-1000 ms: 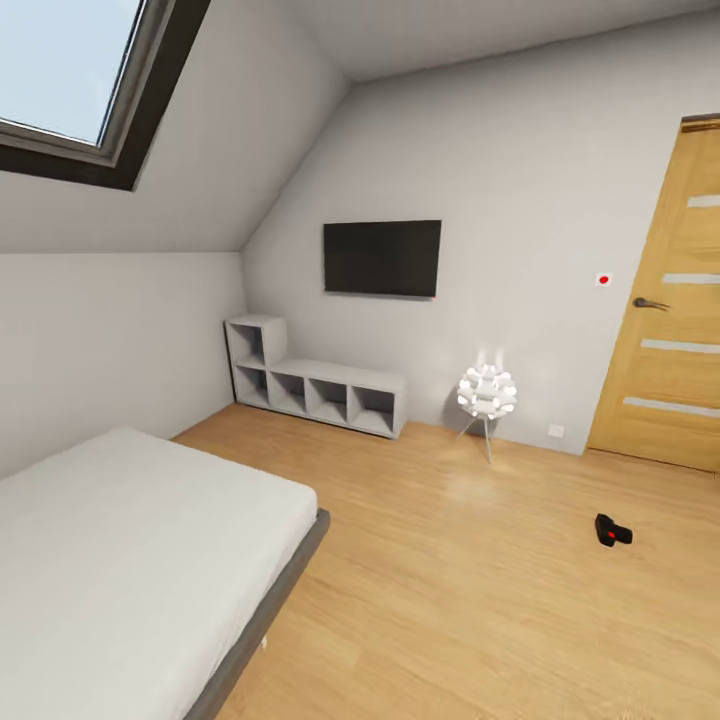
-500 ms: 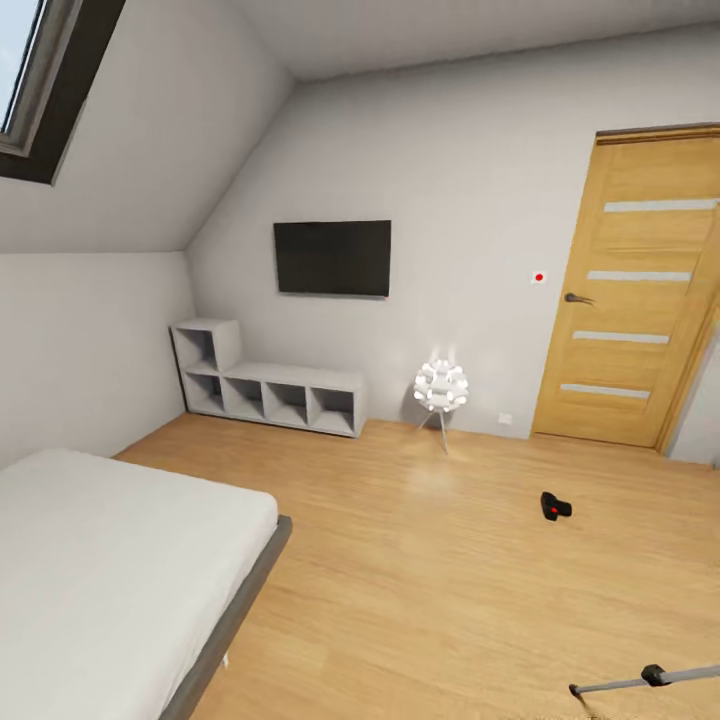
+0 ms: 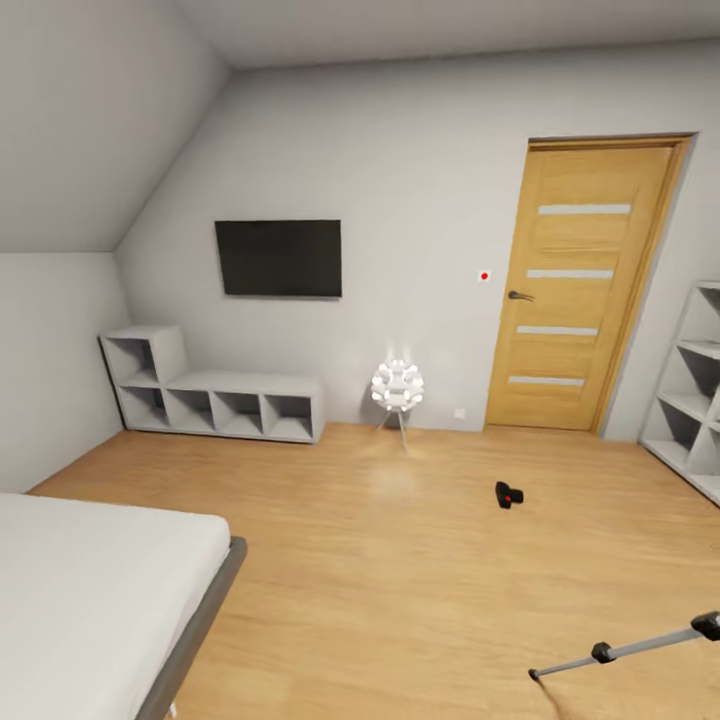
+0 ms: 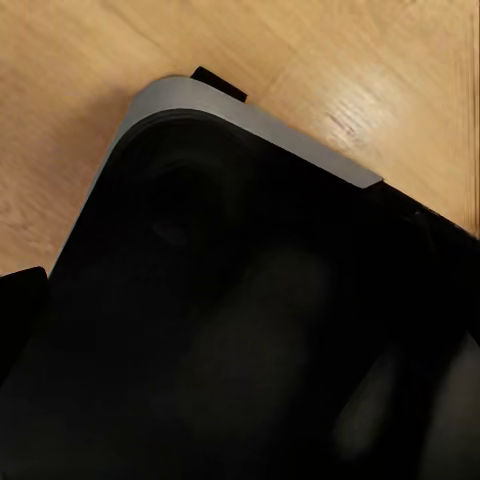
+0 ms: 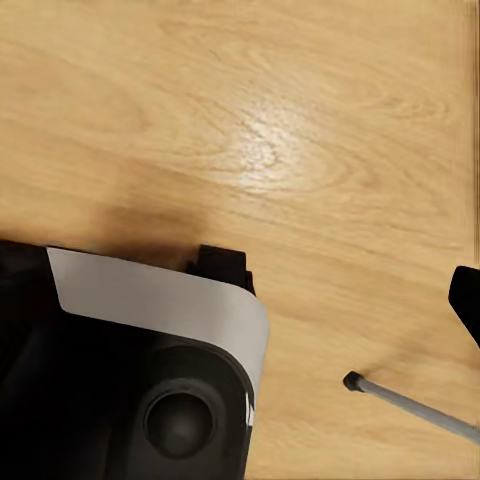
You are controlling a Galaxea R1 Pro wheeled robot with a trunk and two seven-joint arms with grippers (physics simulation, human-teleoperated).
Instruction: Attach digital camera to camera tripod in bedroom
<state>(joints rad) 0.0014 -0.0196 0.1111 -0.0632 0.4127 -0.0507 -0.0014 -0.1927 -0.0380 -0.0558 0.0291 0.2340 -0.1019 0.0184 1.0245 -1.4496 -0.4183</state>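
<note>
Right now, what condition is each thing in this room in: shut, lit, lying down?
Wooden door: shut.
Wall screen: dark, off.
Floor lamp: lit, upright.
Digital camera: lying on the floor, unattached.
Camera tripod: one leg visible, low over the floor.
Cube shelves: compartments empty.
Bed: made, bare.

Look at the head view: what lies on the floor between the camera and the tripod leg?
Nothing: in the head view, bare wood floor runs from the camera down to the tripod leg.
</note>
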